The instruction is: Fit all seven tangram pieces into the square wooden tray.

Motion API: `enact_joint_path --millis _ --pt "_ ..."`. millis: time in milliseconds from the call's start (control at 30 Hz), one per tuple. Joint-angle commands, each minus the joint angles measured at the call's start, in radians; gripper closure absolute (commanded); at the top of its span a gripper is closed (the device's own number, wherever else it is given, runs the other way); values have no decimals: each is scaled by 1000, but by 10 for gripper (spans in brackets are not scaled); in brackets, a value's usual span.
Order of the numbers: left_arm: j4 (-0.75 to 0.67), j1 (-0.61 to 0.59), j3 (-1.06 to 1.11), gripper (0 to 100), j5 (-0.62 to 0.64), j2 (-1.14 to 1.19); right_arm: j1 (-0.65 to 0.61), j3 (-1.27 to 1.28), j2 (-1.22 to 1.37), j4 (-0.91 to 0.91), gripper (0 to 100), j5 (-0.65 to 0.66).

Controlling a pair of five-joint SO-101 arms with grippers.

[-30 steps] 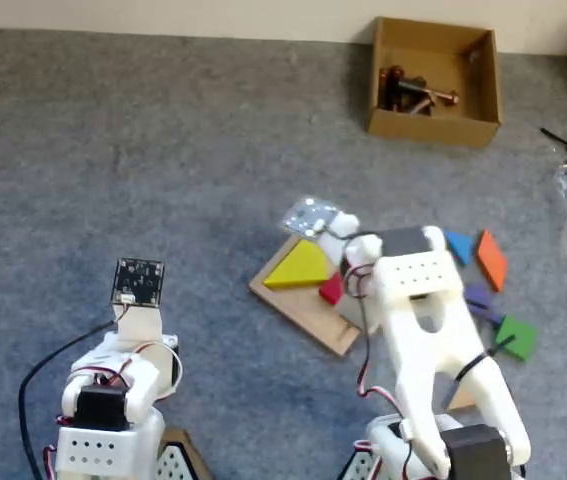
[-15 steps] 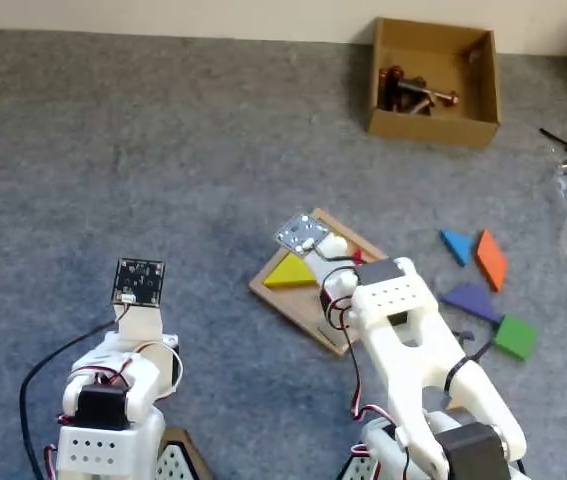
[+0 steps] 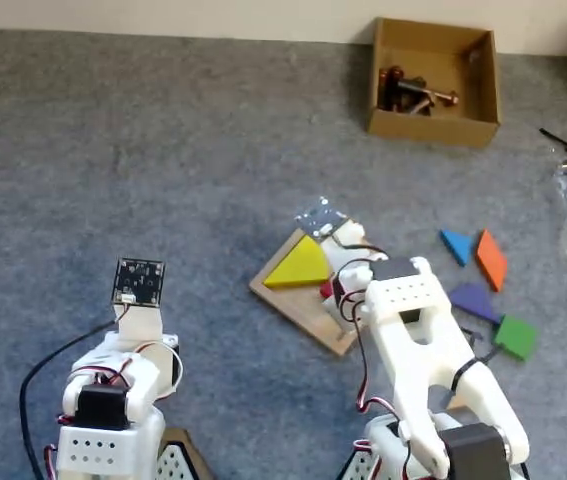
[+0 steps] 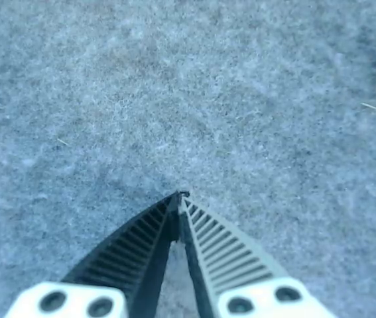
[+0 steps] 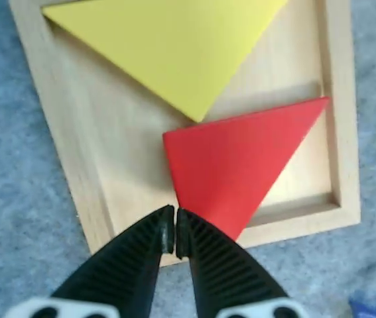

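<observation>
Tray (image 5: 62,126) rim touches red triangle (image 5: 234,165) at a corner; bare wood flanks yellow triangle (image 5: 168,46).

Smooth matt pale wood: tray (image 5: 339,99). Matt finish: yellow triangle (image 5: 174,40), red triangle (image 5: 241,159). Fuzzy grey cloth: carpet (image 4: 174,99). Ribbed black plastic: right fingers (image 5: 131,262).

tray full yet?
Not full. The tray holds a yellow triangle and a red triangle with bare wood beside them; blue triangle, orange parallelogram, purple triangle and green square lie on the carpet.
</observation>
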Motion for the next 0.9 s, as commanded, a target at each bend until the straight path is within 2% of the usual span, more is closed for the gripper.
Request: enact_joint_path --millis 0,867 --pt "-2 15 19 995 8 -7 15 -2 -36 -16 989 -5" --pt "-2 15 19 995 8 -7 51 -5 -42 -65 989 32"
